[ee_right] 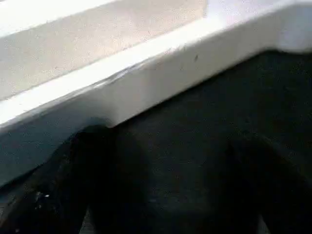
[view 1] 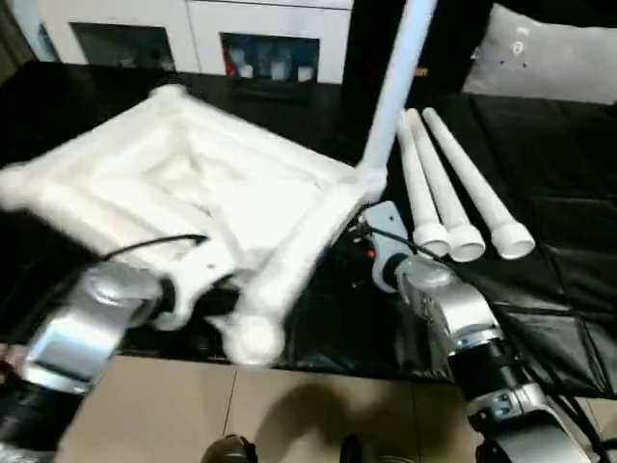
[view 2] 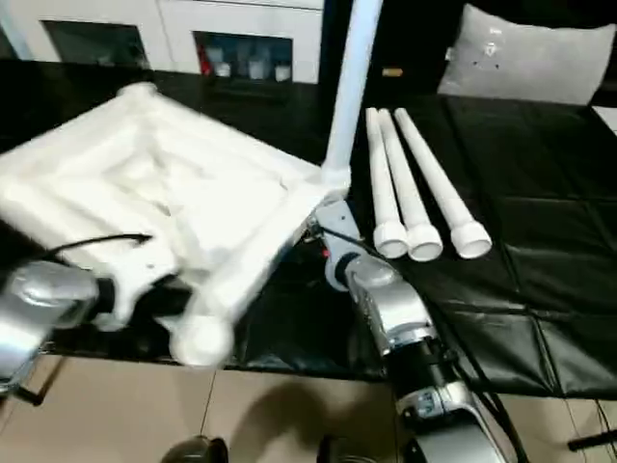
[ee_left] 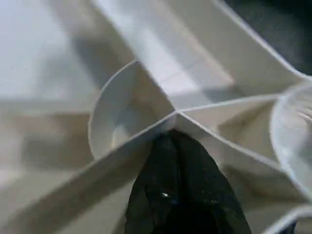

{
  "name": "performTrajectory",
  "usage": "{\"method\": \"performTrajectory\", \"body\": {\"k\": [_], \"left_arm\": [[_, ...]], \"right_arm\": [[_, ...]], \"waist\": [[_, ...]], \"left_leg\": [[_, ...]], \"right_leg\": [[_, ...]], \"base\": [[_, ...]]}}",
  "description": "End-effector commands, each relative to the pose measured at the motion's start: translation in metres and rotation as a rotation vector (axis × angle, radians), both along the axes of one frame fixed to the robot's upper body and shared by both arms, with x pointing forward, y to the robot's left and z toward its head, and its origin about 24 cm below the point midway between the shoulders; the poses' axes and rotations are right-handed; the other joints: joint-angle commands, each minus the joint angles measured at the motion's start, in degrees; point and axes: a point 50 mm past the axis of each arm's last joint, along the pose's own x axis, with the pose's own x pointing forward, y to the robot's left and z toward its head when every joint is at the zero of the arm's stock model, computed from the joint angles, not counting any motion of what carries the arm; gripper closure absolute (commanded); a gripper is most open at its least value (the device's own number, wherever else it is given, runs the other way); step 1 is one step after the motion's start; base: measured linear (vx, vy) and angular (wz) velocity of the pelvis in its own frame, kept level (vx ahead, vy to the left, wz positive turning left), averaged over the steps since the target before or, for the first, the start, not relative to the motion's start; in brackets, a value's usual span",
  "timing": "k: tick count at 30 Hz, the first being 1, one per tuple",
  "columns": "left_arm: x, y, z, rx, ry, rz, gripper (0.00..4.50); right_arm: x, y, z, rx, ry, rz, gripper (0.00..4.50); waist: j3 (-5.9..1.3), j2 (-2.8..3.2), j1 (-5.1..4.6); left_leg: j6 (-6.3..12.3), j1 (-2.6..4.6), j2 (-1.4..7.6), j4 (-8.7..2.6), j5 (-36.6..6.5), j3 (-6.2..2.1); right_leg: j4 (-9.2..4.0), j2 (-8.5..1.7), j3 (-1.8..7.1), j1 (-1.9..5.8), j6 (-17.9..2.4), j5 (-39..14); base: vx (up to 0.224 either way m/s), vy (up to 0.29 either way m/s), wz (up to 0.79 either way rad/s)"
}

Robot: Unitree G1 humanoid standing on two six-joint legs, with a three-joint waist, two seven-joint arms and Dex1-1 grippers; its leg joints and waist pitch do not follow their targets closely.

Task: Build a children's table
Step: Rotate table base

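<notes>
The tabletop (view 1: 183,193) lies underside up on the black-covered counter (view 1: 540,289), tilted, with its near corner socket (view 1: 253,338) jutting past the counter's front edge. One leg (view 1: 395,87) stands upright in the corner socket of the top nearest the three loose legs (view 1: 453,193), which lie side by side on the counter just beyond that corner.

The risk, as I judge it, is the top sliding or tipping off the front edge: it is canted and overhanging, so a push from either arm could carry it further out. The standing leg could also lean or pop out if its corner is jolted before it is fully seated.

The left pincer (ee_left: 178,161) reaches in from the near edge and is clamped on a rib of the top's underside. The right pincer (ee_right: 165,185) sits low beside the top's rim near the standing leg, its fingers apart and holding nothing.
</notes>
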Motion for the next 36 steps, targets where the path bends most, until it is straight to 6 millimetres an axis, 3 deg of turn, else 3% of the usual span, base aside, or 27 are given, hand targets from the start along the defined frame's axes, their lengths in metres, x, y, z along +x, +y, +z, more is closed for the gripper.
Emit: {"method": "performTrajectory", "body": {"k": [1,4,5,9,11,17,23,26,36], "left_arm": [[0.006,-0.024,0.009,-0.103,-0.055,-0.084,4.34],[0.014,-0.029,0.010,-0.126,-0.099,-0.057,4.34],[0.025,-0.031,0.008,-0.111,-0.156,0.000,4.34],[0.041,-0.030,0.004,-0.068,-0.231,0.103,4.34],[0.048,-0.024,0.004,-0.024,-0.272,0.186,4.34],[0.050,-0.016,0.018,-0.101,-0.322,0.211,4.34],[0.034,-0.022,0.034,-0.177,-0.307,0.066,3.75],[0.027,-0.024,0.036,-0.182,-0.295,0.020,3.55],[0.024,-0.026,0.037,-0.184,-0.290,0.007,2.64]], "right_arm": [[0.004,0.004,0.008,0.011,-0.038,0.012,0.00],[0.006,0.000,0.009,0.000,-0.046,-0.004,0.00],[0.007,-0.004,0.011,-0.006,-0.054,-0.025,0.00],[0.011,-0.009,0.020,-0.001,-0.095,-0.065,0.00],[0.020,-0.014,0.042,0.002,-0.186,-0.120,0.00],[0.038,-0.024,0.070,-0.054,-0.221,-0.239,0.00],[0.057,-0.043,0.068,-0.106,-0.110,-0.322,0.00],[0.061,-0.050,0.064,-0.141,-0.077,-0.353,0.00],[0.068,-0.058,0.052,-0.195,0.031,-0.398,0.00]], "waist": [[-4.59,0.72,0.07],[-4.72,0.50,-0.04],[-4.70,0.62,-0.12],[-4.77,0.45,-0.23],[-4.69,0.53,-0.18],[-4.65,0.50,-0.21],[-4.61,0.20,0.01],[-4.87,0.24,0.11],[-5.24,-0.10,-0.13]], "left_leg": [[-1.20,0.73,1.82,-4.05,-12.87,-0.58],[-0.66,0.42,1.71,-3.89,-11.49,-0.55],[-0.54,0.34,1.64,-3.83,-11.39,-0.54],[-0.21,0.32,1.66,-3.74,-11.49,-0.58],[-0.31,0.56,1.75,-3.68,-11.58,-0.51],[-1.13,0.79,1.80,-3.66,-11.25,-0.39],[-1.28,0.90,1.82,-3.45,-11.44,-0.11],[-1.04,0.63,1.84,-3.40,-9.32,-0.09],[-0.56,0.37,1.86,-2.98,-8.77,0.03]], "right_leg": [[-4.13,-3.38,3.03,3.11,-10.69,-13.91],[-3.93,-3.28,2.96,3.45,-11.12,-11.69],[-3.96,-3.19,2.94,3.46,-11.04,-11.58],[-4.20,-3.23,2.84,3.62,-10.00,-13.13],[-4.28,-3.18,2.90,3.34,-9.87,-13.75],[-3.88,-2.86,2.88,3.10,-10.76,-12.61],[-3.81,-2.89,2.96,3.00,-11.52,-12.12],[-3.29,-2.93,2.90,3.29,-12.23,-8.93],[-2.95,-2.96,2.82,3.47,-12.56,-8.73]], "base": [[0.000,0.000,0.00],[0.000,0.000,0.00],[0.000,0.000,0.00],[0.000,0.000,0.00],[0.000,0.000,0.00],[0.000,0.000,0.00],[0.000,0.000,0.00],[0.000,0.000,0.00],[0.000,0.000,0.00]]}}
